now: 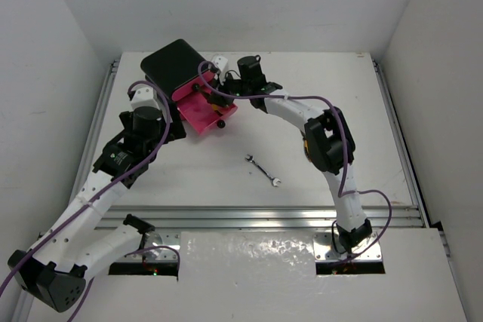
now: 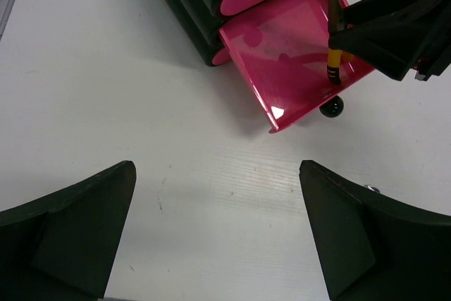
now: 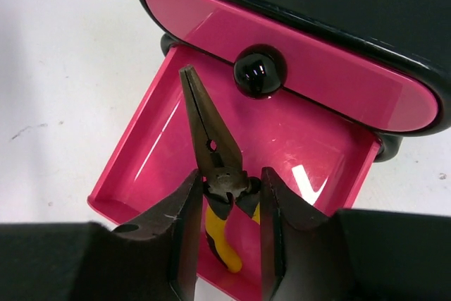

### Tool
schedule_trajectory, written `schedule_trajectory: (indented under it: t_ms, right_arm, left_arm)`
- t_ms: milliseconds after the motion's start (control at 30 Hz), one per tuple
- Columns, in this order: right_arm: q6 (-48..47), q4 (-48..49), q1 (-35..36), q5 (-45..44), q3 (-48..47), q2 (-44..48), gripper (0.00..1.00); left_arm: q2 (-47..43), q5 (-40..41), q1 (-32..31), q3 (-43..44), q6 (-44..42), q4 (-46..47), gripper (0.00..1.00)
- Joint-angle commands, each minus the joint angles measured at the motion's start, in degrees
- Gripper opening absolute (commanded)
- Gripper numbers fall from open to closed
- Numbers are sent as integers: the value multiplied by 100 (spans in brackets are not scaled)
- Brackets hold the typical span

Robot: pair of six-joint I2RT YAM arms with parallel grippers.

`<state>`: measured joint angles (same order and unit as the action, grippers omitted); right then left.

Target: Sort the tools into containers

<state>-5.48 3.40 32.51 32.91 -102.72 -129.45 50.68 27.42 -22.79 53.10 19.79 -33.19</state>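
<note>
Fingers on your R gripper (image 3: 229, 181) start to release needle-nose pliers (image 3: 204, 125) over open pink drawer (image 3: 151, 153); L gripper (image 2: 217, 167) fingers apart above surface (image 2: 84, 68); silver wrench (image 1: 263, 170) lies apart.

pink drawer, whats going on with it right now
The right gripper is starting to open on yellow-and-black pliers, holding them over the open pink drawer of the black box, not yet released. The left gripper hangs open and empty above the table nearby. One silver wrench lies on the table, unsorted.
</note>
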Motion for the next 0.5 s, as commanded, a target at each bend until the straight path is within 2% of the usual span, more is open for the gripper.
schedule_trajectory:
  t_ms: [0,33,133,267,400,467]
  right_arm:
    - [-112,311,53,-56,-117,16,34]
    - [-112,311,53,-74,-117,16,43]
    - [-103,328,62,-100,-108,77,50]
    - [-103,276,97,-109,-152,174,68]
    - [55,240,97,-249,-152,262,68]
    - [283,223,89,-748,23,455,68]
  left_arm:
    - [-40,62,73,-37,-10,190,100]
    - [-40,62,73,-37,-10,190,100]
    - [-49,53,73,-37,-10,190,100]
    - [-49,53,73,-37,-10,190,100]
    - [-58,53,73,-45,-10,190,100]
    - [-58,44,73,-45,-10,190,100]
